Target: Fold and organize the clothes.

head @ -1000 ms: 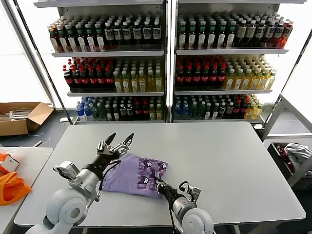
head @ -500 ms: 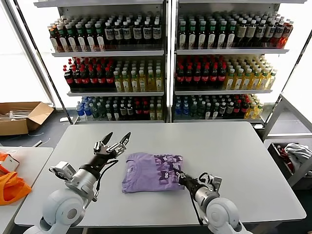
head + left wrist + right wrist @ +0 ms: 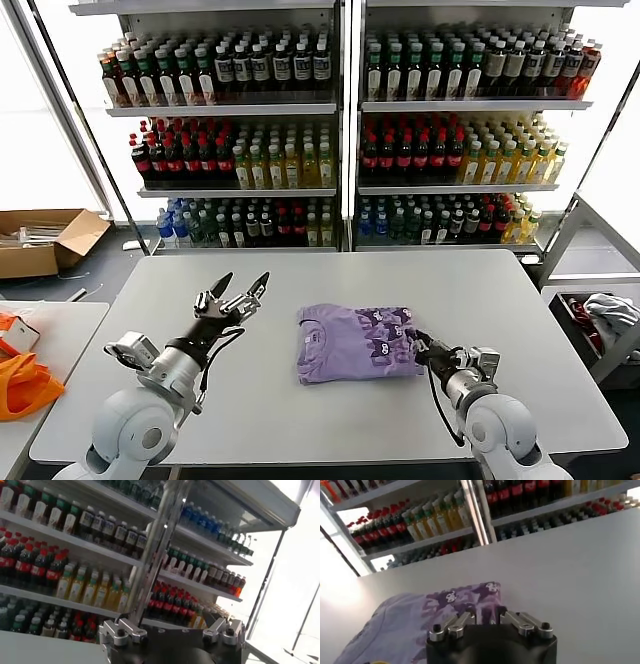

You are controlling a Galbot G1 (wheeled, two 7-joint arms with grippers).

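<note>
Lavender T-shirt [image 3: 357, 343] lies folded into a neat rectangle near the middle of the grey bench [image 3: 520, 330], print side up. Right gripper [image 3: 420, 346] is at its right edge, fingers opening. Left gripper [image 3: 238, 291] hovers well to the shirt's left, fingers spread wide and holding nothing.
</note>
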